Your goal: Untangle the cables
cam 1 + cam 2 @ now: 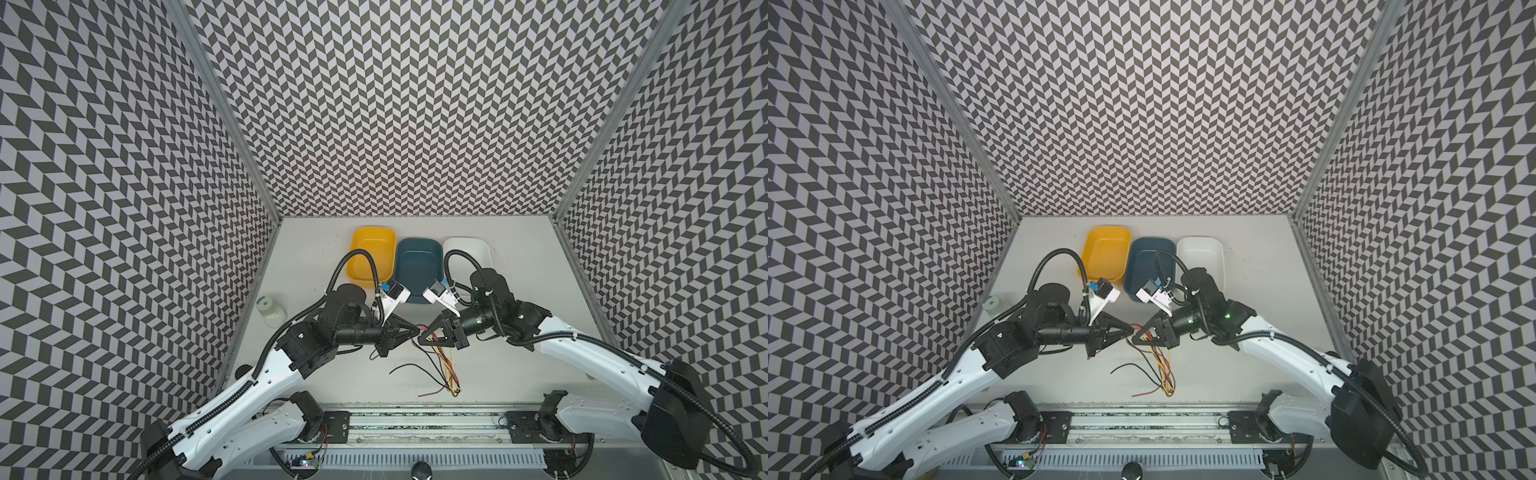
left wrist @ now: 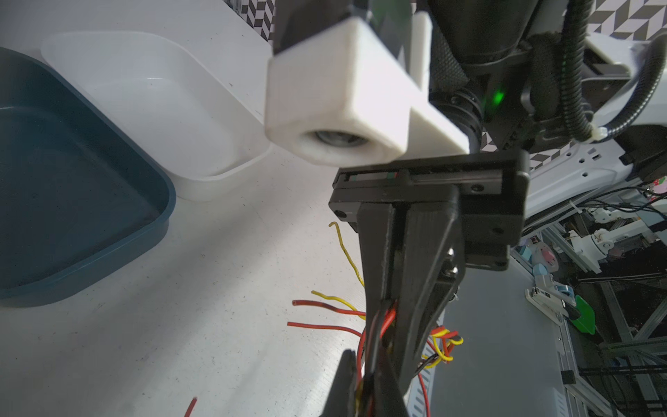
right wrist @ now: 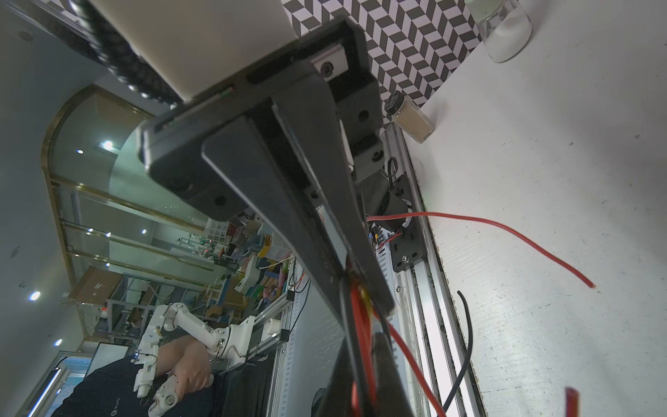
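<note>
The left claw (image 1: 416, 331) and right claw (image 1: 424, 336) were both pinched shut, tip to tip, on the thin red, orange, yellow and black cables (image 1: 451, 374), raised over the white desk (image 1: 519, 291), tails trailing. Light, floppy, slippery stuff; better gripped singly near a free end, I'd say.

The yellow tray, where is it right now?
In both top views the yellow tray sits at the back of the table, on the left, right beside the dark blue tray.

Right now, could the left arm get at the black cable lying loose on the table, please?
Probably not straight away: the left gripper is shut on the cable bundle. Otherwise the black cable lies uncovered, close by, on the table.
</note>
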Tool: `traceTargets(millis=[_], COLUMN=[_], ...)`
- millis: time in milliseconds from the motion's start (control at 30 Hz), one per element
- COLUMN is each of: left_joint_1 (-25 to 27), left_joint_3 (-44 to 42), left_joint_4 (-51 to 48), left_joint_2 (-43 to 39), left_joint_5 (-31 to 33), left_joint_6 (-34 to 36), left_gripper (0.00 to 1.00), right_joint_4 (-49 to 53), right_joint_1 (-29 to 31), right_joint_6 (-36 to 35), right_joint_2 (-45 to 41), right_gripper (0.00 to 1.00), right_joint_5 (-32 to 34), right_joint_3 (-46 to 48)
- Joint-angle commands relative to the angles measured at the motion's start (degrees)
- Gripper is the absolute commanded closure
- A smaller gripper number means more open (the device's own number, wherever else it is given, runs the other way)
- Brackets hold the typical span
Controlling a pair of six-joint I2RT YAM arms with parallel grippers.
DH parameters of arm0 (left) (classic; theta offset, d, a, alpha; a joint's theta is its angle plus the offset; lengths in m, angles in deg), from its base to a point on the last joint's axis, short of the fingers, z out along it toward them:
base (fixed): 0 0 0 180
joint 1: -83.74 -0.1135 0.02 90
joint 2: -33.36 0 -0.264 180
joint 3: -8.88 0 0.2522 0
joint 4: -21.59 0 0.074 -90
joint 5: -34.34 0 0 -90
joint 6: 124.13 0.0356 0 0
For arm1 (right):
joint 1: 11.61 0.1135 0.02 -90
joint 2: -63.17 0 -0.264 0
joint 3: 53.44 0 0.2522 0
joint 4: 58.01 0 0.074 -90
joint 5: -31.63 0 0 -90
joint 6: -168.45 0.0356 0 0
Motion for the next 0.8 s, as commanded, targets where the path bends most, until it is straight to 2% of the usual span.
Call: traceTargets(millis=[0, 167, 267, 467, 633, 767], left_joint_1=[-0.60, -0.65, -0.63, -0.61, -0.70, -0.65], left_joint_3=[1.12, 0.82, 0.57, -0.32, -0.26, -0.28], left_joint_4=[-3.86, -4.16, -4.34, -3.99, -3.89, -3.61], left_joint_2=[0.07, -1.29, -2.65, -5.79, -6.13, -6.60], left_joint_5=[3.61, 5.09, 8.55, 14.08, 14.66, 14.29], left_joint_6=[1.21, 1.22, 1.11, 0.76, 0.49, 0.34], left_gripper=[1.00, 1.00, 1.00, 1.00, 1.00, 1.00], right_joint_4=[-2.75, -1.17, 0.07, 4.17, 6.63, 7.01], right_joint_1=[0.88, 0.88, 0.83, 0.84, 0.86, 0.88], right_joint_6=[-1.72, -2.52, -2.72, -5.24, -5.48, -4.32], right_joint_2=[0.09, 0.23, -0.08, -1.52, -4.14, -8.47], right_gripper=[1.00, 1.00, 0.83, 0.68, 0.55, 0.54], right_joint_5=[-4.32, -2.53, -1.03, 4.31, 12.60, 21.19], right_joint_3=[-2.92, -3.43, -3.43, -1.84, 0.54, 3.30])
